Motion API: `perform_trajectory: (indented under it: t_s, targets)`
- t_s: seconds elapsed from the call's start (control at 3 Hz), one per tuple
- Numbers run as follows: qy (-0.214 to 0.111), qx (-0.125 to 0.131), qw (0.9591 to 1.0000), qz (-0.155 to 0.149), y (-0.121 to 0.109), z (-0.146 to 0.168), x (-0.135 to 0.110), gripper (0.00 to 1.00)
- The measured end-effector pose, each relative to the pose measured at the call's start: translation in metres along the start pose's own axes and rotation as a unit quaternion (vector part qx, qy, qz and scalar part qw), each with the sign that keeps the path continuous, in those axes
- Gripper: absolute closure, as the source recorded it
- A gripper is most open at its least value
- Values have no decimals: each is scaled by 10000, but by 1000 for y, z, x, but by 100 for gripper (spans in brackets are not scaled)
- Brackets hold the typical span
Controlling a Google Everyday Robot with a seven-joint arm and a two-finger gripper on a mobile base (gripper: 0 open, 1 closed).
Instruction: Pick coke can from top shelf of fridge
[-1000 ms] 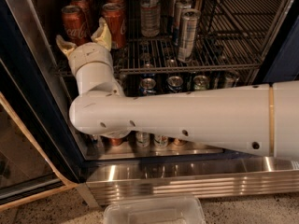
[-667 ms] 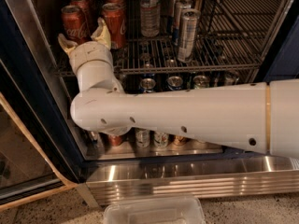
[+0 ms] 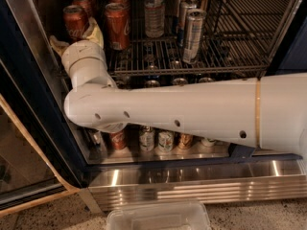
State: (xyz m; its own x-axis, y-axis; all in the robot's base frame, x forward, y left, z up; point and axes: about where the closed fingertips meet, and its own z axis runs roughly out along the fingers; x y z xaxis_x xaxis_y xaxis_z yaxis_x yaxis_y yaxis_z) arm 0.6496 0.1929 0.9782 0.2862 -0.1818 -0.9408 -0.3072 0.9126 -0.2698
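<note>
1. Slightly leftward the hand [image 3: 76, 38] has been shifted, toward the front-left coke can [image 3: 75, 22] on the top shelf [image 3: 192, 72] of the fridge [image 3: 182, 178].
2. The reach is judged nearly done; closing, lifting and withdrawal are left.
3. Its fingers [image 3: 95, 31] are spread either side of the can's lower part; nothing is grasped, and contact cannot be told.
</note>
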Motion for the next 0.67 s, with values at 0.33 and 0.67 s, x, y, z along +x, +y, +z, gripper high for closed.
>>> perform_trajectory:
  t_s: [0.33,0.67]
  targets:
    - [39,7,9998,-185,9,5,-1,31]
    - [49,85,9993,-351,12,5,-3,38]
